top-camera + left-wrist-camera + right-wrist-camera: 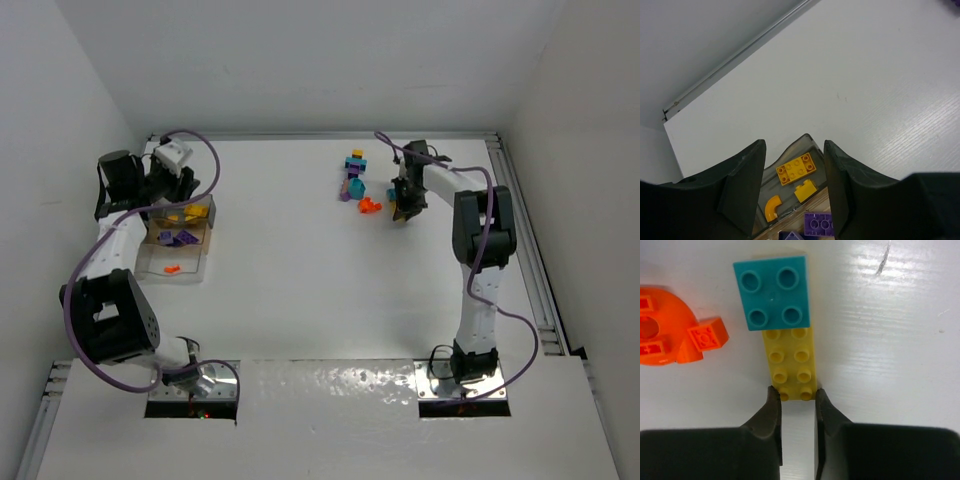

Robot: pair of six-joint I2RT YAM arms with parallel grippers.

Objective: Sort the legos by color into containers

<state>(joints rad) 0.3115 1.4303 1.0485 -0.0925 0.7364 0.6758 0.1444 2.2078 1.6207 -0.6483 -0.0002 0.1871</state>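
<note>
My right gripper (795, 392) is shut on the near end of a long yellow lego (790, 362) that lies on the table, with a teal lego (772, 292) stacked on its far end. An orange curved lego (660, 332) and a small orange one (706, 335) lie just to its left. In the top view this gripper (405, 205) is at the right of the loose legos (355, 180). My left gripper (794, 150) hangs open and empty over the containers (805, 141). Below it lie a yellow plate (797, 169), a yellow brick (805, 190) and a curved yellow piece (772, 207).
The containers (205, 262) stand at the table's left side, with purple legos (818, 223) in the compartment next to the yellow ones and an orange piece (171, 268) in the nearest one. A metal rail (540, 290) runs along the right edge.
</note>
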